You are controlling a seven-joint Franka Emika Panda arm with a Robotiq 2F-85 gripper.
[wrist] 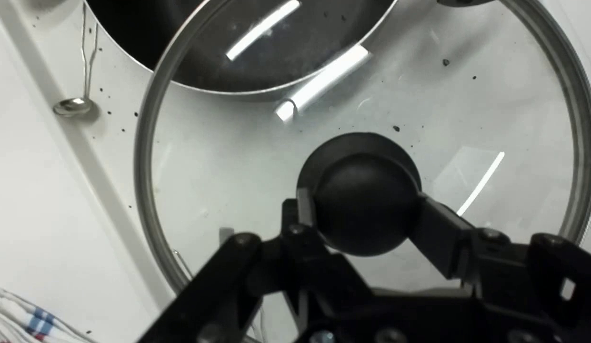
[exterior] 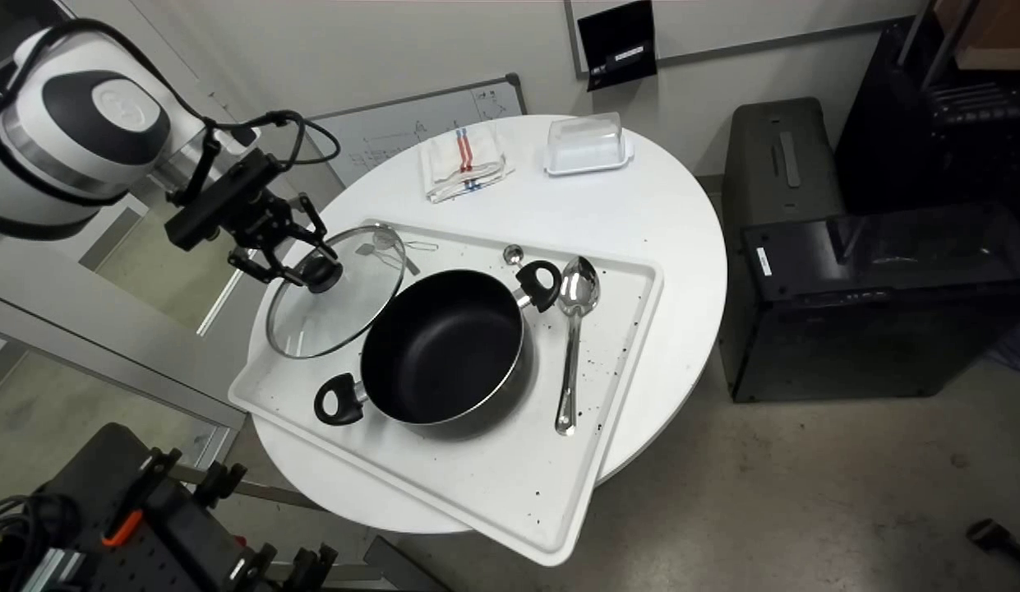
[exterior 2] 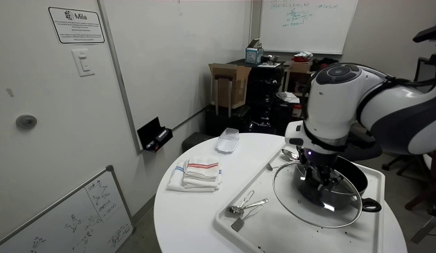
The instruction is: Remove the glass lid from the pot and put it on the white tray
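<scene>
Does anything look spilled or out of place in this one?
Yes. Dark specks dot the white tray, some near the large spoon, as if something spilled; they're too small to identify. The tray also overhangs: a corner juts past the edge of the round white table.

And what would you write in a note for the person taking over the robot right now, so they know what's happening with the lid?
Robotiq gripper: shut on the black knob of the glass lid.
Lid: off the black pot, held over the white tray beside the pot; I can't tell whether its rim touches anything.
Pot: uncovered, standing on the tray.
Done: lid removed.
Left: set the lid on the tray, open the gripper, back away.
Watch: a small metal spatula lies near a tray corner; I'd probably keep the lid clear of it.
</scene>
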